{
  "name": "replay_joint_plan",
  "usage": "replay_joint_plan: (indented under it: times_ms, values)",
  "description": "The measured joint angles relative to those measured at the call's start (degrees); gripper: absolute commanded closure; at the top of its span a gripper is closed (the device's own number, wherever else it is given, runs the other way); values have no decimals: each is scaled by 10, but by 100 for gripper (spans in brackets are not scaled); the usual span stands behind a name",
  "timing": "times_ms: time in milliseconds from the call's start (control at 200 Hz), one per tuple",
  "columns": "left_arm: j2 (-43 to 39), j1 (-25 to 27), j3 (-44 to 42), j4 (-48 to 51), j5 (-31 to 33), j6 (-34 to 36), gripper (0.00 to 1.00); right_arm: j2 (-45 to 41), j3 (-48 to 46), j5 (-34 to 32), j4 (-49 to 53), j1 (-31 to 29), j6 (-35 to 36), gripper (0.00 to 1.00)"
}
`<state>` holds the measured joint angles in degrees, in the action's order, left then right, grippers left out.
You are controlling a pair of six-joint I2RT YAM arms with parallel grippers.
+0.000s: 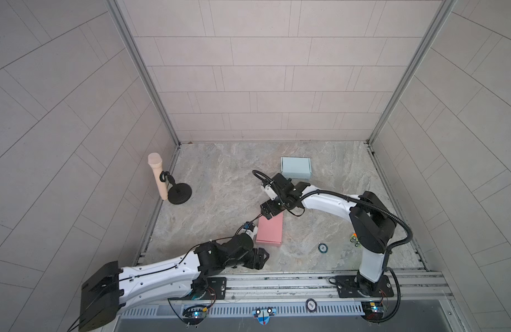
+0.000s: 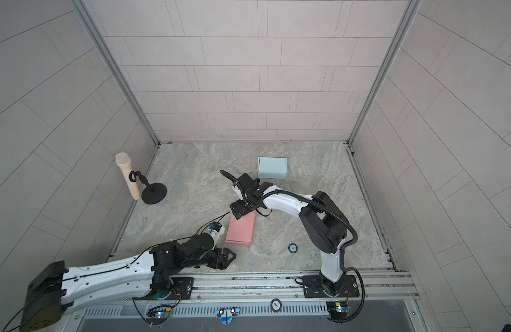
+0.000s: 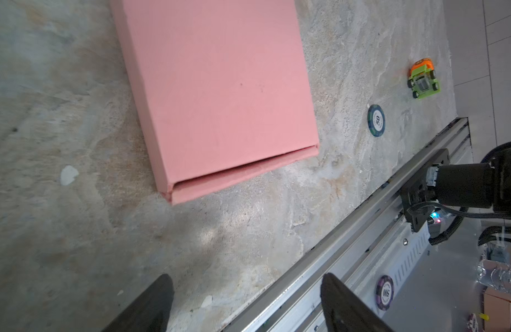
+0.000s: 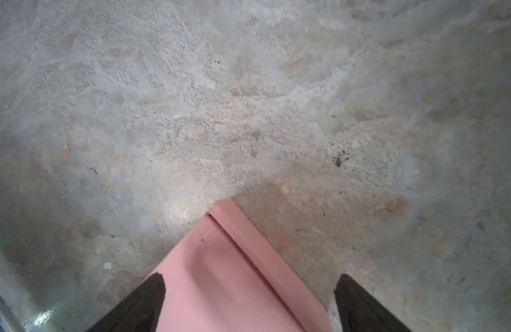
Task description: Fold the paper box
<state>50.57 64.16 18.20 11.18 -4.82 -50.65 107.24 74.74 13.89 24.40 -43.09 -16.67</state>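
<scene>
Marbled tabletop (image 1: 219, 178), tiled walls (image 1: 277, 72). My right gripper (image 4: 248, 304), spread wide and empty, overhangs the pink box (image 1: 270, 231) corner. My left gripper (image 3: 245, 304) is open and empty too, short of the box.

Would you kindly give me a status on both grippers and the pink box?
Left gripper open, empty, short of pink box. Right gripper open above box's far corner. Box closed, flat on table. Nearby chip, toy car lie clear.
</scene>
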Motion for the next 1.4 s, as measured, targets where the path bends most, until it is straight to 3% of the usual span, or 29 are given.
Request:
replay_joint_plan:
  times_ms: [290,791,1086,1402]
  values:
    - [87,-10,5,-80,-2,-5,24,1,-14,24,0,13,6,6]
    - [125,-124,7,-146,-57,13,30,-102,-159,52,-42,24,-17,9]
    - [164,-193,60,-142,-90,55,32,-185,-248,49,-70,24,-53,9]
    - [240,-252,98,-144,-117,86,35,-198,-264,43,-96,14,-87,10]
